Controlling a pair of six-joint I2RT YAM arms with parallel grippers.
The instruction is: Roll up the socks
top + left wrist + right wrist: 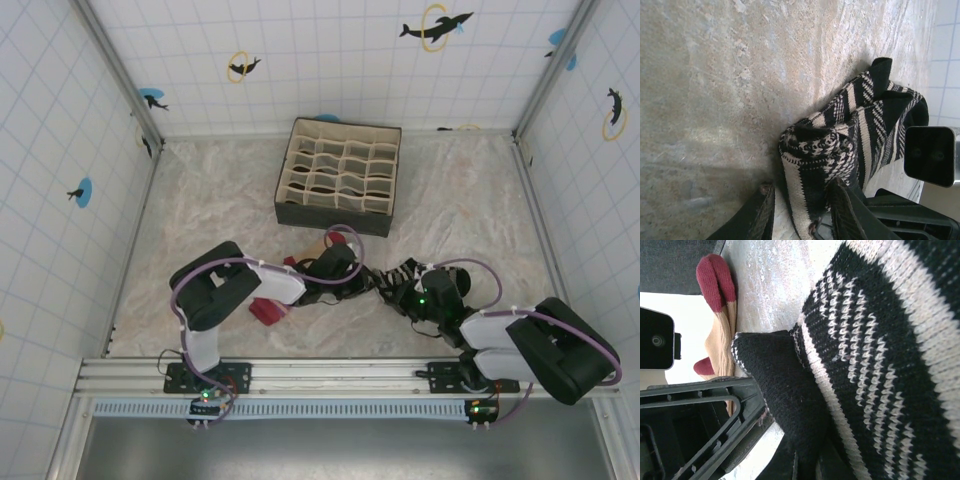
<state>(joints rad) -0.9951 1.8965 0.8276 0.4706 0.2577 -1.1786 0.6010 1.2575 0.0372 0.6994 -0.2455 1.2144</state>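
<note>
Your left jaws are standing narrow around the rolled end of the black-and-white striped knit sock (815,155), low in the left wrist view. One finger (842,210) is touching the fabric and the other (762,215) is sitting just beside it, so you cannot tell whether they are pinching it. Your right jaws are clamping shut on a black fold of the same sock at the bottom of the right wrist view. That sock is lying on the marbled beige table (715,100), just right of centre overhead. The peach fabric sock with dark red ends (722,335) is lying at the upper left of the right wrist view. The dark fabric organiser box with beige dividers (340,175) is sitting above centre overhead, well apart.
</note>
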